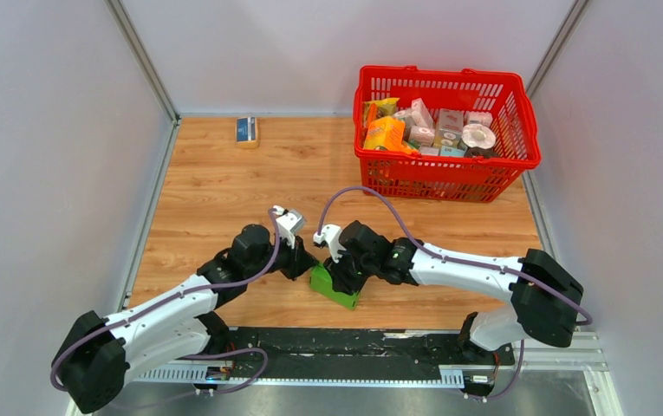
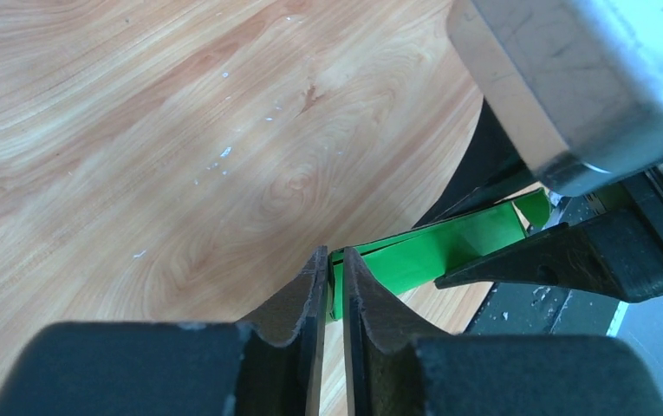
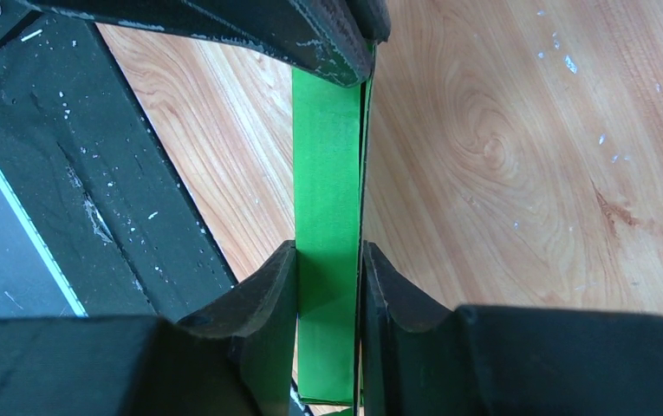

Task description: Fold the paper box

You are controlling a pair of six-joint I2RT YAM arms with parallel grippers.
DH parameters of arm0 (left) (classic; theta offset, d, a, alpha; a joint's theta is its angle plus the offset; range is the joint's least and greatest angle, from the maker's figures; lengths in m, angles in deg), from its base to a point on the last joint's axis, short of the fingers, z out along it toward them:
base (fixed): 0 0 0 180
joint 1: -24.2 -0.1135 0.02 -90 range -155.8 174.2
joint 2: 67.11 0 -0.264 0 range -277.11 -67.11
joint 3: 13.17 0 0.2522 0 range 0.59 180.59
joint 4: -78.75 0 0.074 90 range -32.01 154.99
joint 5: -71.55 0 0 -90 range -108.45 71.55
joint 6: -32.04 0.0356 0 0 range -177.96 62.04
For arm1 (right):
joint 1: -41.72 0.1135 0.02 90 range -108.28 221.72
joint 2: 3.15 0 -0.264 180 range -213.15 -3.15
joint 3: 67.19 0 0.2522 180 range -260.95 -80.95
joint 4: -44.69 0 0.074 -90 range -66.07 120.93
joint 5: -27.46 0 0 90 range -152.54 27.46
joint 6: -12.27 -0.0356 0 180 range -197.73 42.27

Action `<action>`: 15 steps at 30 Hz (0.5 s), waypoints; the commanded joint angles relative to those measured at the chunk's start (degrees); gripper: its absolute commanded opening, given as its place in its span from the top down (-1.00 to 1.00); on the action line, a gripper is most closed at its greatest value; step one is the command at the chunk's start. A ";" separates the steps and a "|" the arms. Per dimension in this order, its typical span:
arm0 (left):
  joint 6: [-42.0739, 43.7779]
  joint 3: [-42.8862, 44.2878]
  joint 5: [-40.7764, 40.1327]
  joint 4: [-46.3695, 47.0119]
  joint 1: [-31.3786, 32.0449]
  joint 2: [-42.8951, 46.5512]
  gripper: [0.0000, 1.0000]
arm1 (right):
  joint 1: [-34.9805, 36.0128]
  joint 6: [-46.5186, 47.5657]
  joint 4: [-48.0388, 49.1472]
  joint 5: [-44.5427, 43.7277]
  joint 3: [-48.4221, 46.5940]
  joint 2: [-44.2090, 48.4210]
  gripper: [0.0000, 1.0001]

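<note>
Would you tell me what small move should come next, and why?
Probably a gentle fold: the left gripper pinches a thin edge of the paper box, and the right gripper clamps a panel, so the left one could swing its flap inward along the crease while the right steadies it.

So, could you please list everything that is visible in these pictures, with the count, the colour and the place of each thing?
paper box: one, bright green, held above the table between the two pincers
small box: one, blue and tan, far left of the table, near the back wall
basket: one, red, far right of the table
packages: several, orange, pink and pale, inside the basket; exact count unclear
table: one, light wood
left pincer: one, black, closed on an edge of the paper box
right pincer: one, black, closed on a panel of the paper box
</note>
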 commanded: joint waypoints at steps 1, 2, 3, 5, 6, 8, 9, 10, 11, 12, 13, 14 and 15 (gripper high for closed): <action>0.83 2.72 -3.84 -1.23 2.73 1.01 0.67 | 0.38 -0.54 -1.26 0.73 0.19 0.13 0.53; 1.09 2.89 -5.68 -2.28 3.34 1.01 0.70 | 0.38 -0.72 -1.35 0.64 0.28 0.13 0.53; 1.18 2.98 -6.92 -2.72 4.13 1.01 0.74 | 0.46 -0.72 -1.17 0.64 0.11 -0.04 0.53; 1.53 2.98 -9.82 -3.69 6.15 0.92 0.79 | 0.47 -1.16 -1.17 0.55 -0.07 -0.13 0.53; 1.62 2.89 -10.87 -3.96 6.68 1.01 0.80 | 0.38 -1.07 -1.08 0.47 -0.07 -0.13 0.53; 2.15 2.54 -13.69 -4.57 8.44 1.18 0.82 | 0.38 -1.34 -1.26 0.20 -0.16 -0.05 0.53; 2.32 2.37 -14.65 -4.66 8.88 1.53 0.83 | 0.38 -1.34 -1.35 0.29 -0.16 0.04 0.53; 2.67 1.84 -15.62 -4.66 9.58 1.71 0.83 | 0.38 -1.34 -1.35 0.12 -0.16 0.04 0.53; 2.94 1.58 -17.20 -4.84 10.37 1.80 0.83 | 0.38 -1.34 -1.35 0.03 -0.16 0.30 0.53; 3.03 1.31 -17.12 -4.93 10.81 1.97 0.84 | 0.38 -1.25 -1.35 -0.06 -0.16 0.39 0.53; 3.11 1.14 -18.95 -4.93 11.17 2.15 0.84 | 0.46 -1.34 -1.35 -0.41 -0.16 0.48 0.53; 3.20 1.13 -19.32 -5.01 11.95 2.15 0.86 | 0.38 -1.51 -1.43 -0.50 -0.25 0.57 0.53; 3.29 1.05 -19.67 -5.01 12.31 2.07 0.86 | 0.46 -1.43 -1.43 -0.59 -0.42 0.48 0.53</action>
